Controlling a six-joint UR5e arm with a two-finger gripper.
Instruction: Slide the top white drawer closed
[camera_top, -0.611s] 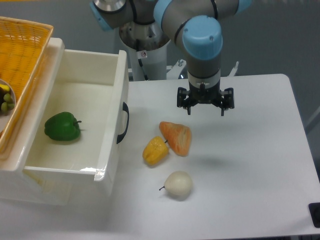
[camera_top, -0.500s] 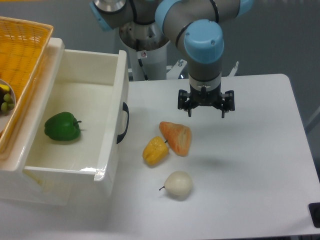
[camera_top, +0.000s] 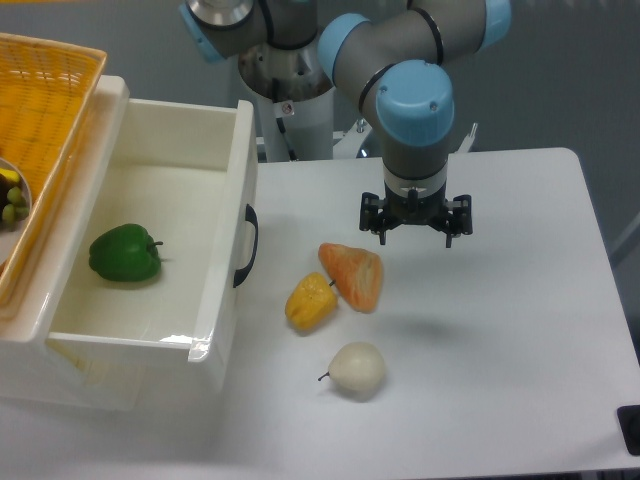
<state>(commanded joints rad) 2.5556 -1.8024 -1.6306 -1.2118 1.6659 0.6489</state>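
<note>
- A white table (camera_top: 500, 330) fills most of the view, with a grey wall behind it; the arm's white base stands at the table's far edge.
- The top white drawer (camera_top: 150, 260) stands pulled out at the left, its deep glossy box open to view from above; its curved black handle (camera_top: 246, 245) faces right toward the middle of the table; a green pepper (camera_top: 124, 253) lies inside on the drawer floor.
- An orange woven basket (camera_top: 45, 120) sits on top of the cabinet at the upper left, overlapping the drawer's far-left rim.
- The gripper (camera_top: 415, 232) hangs over the table well to the right of the drawer front, apart from the handle; its two fingers point down and are spread wide; it holds nothing and touches nothing.
- Three pieces of play food lie between the drawer front and the gripper: an orange wedge-shaped piece (camera_top: 353, 275) just below and left of the gripper, touching a yellow pepper (camera_top: 311, 301); a white pear-like piece (camera_top: 357, 369) lies nearer the camera, apart from both.
</note>
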